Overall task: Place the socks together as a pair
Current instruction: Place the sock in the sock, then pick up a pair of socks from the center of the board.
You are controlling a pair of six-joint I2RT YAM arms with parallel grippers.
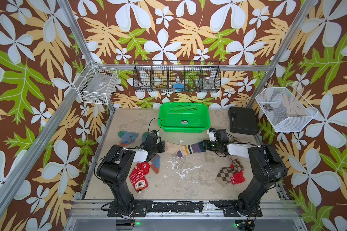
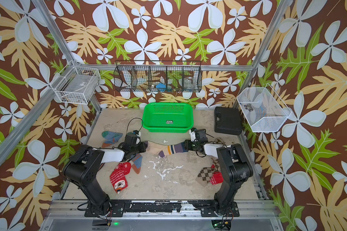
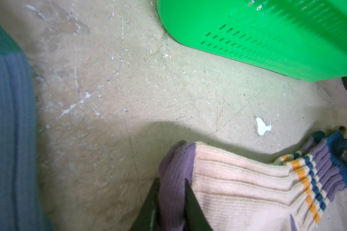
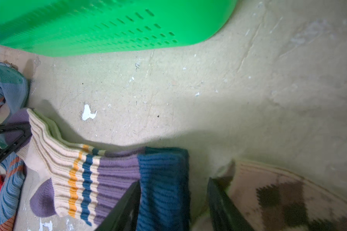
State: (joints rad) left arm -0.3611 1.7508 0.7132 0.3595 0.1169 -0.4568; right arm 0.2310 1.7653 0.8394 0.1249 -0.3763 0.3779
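A cream sock [image 1: 180,149] [image 2: 164,149] with purple, navy and orange stripes lies flat mid-table between both arms; a second cream layer shows along its edge. My left gripper [image 1: 162,147] [image 3: 171,182] is shut on its purple toe [image 3: 176,170]. At the other end my right gripper [image 1: 203,146] [image 4: 173,181] stands open astride the navy cuff [image 4: 162,180], with a gap beside one finger. A blue-grey sock [image 1: 127,137] lies far left, another [image 1: 155,162] under my left arm. Red snowflake socks [image 1: 139,176] [image 1: 237,178] and an argyle sock [image 1: 226,174] lie nearer the front.
A green basket [image 1: 183,104] stands just behind the cream sock, close to both grippers. At the back right lies a black case [image 1: 241,120]. Another argyle sock [image 4: 288,196] lies right beside my right gripper. Wire baskets hang on the walls.
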